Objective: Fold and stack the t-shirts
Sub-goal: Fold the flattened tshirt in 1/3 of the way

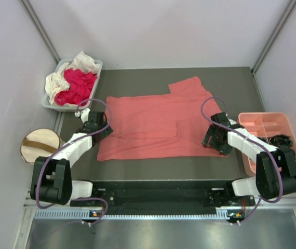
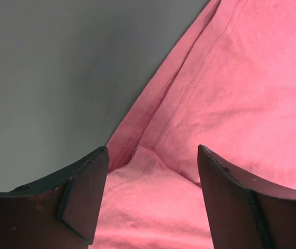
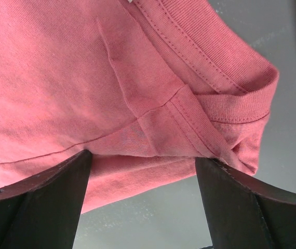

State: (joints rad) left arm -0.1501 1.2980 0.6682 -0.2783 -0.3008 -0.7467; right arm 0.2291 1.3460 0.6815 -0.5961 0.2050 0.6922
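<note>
left fingers (image 2: 78,199) spread wide, low; right fingers (image 3: 44,205) spread wide, low.

Left wrist view: the lower edge cuts off both fingers of the left gripper (image 2: 152,149). The same applies to the right gripper (image 3: 144,156) in the right wrist view. The salmon-pink shirt (image 2: 231,93) runs beyond both frames.

Top view: the wrist housings leave fingertips of both grippers visible. The magenta-red shirt (image 1: 78,85) and cream-white shirt (image 1: 85,62) are crumpled and their outlines are unreadable. A dark item (image 1: 282,140) in the tray (image 1: 265,118) is too small to identify.
</note>
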